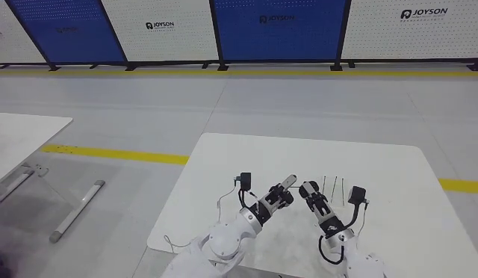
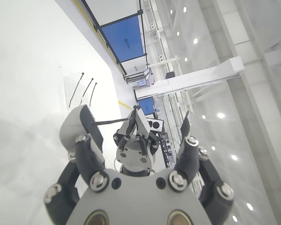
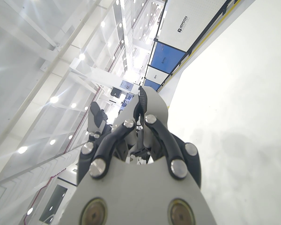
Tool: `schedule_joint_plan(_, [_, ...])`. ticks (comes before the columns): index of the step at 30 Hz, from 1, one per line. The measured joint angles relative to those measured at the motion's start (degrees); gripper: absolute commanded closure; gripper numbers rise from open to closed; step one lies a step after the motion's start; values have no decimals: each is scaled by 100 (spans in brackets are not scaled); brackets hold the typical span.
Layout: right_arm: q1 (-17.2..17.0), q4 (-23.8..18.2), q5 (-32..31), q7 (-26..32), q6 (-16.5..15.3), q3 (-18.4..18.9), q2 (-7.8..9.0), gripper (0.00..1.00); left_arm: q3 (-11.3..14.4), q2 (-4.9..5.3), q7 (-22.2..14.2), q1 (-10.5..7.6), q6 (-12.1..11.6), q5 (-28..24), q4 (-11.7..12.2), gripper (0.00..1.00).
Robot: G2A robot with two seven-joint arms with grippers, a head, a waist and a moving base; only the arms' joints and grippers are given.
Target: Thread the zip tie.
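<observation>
White table (image 1: 388,166), blue-and-white panels behind. L gripper (image 1: 284,190) is spread wide, and the black zip tie (image 2: 110,121) runs from against one of its pads (image 2: 93,127) across to the R gripper (image 3: 141,99), which is pressed together on the tie's other end, both held above the table. Looks like the line-up step: next, prob. L must close on the free end w/o knocking it askew, then steer tip into head; three spare ties (image 2: 87,87) lie further right.

White table (image 1: 388,173), blue-white panels (image 1: 280,16), perhaps pegboard
</observation>
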Motion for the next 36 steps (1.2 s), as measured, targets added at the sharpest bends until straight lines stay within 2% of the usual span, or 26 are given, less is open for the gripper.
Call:
schedule_joint_plan(4, [0, 0, 0, 0, 0, 0, 0, 100, -42, -6, -34, -9, -19, -79, 48, 93])
schedule_joint_plan(8, [0, 0, 0, 0, 0, 0, 0, 100, -64, -8, -175, -42, 4, -138, 133, 94])
schedule_joint_plan(10, [0, 0, 0, 0, 0, 0, 0, 100, -68, -6, -218, -42, 0, -108, 166, 99])
schedule_joint_plan(13, [0, 0, 0, 0, 0, 0, 0, 100, -87, -1, -267, -38, 6, -69, 190, 93])
schedule_joint_plan(16, [0, 0, 0, 0, 0, 0, 0, 100, -124, 3, -286, -24, 3, -70, 177, 91])
schedule_joint_plan(19, [0, 0, 0, 0, 0, 0, 0, 100, -158, 8, -292, -2, -1, -62, 148, 100])
schedule_joint_plan(20, [0, 0, 0, 0, 0, 0, 0, 100, -164, 9, -296, 5, -4, -57, 141, 100])
schedule_joint_plan(23, [0, 0, 0, 0, 0, 0, 0, 100, -179, 10, -312, 23, -6, -58, 129, 85])
schedule_joint_plan(25, [0, 0, 0, 0, 0, 0, 0, 100, -184, 10, -334, 34, 3, -61, 128, 83])
schedule_joint_plan(26, [0, 0, 0, 0, 0, 0, 0, 100, -187, 11, -348, 38, 9, -50, 127, 71])
schedule_joint_plan(29, [0, 0, 0, 0, 0, 0, 0, 100, -207, 14, -356, 56, 8, -36, 112, 68])
schedule_joint_plan(32, [0, 0, 0, 0, 0, 0, 0, 100, -235, 19, -369, 77, -6, -38, 90, 78])
schedule_joint_plan(36, [0, 0, 0, 0, 0, 0, 0, 100, -270, 25, -398, 104, -27, -33, 76, 100])
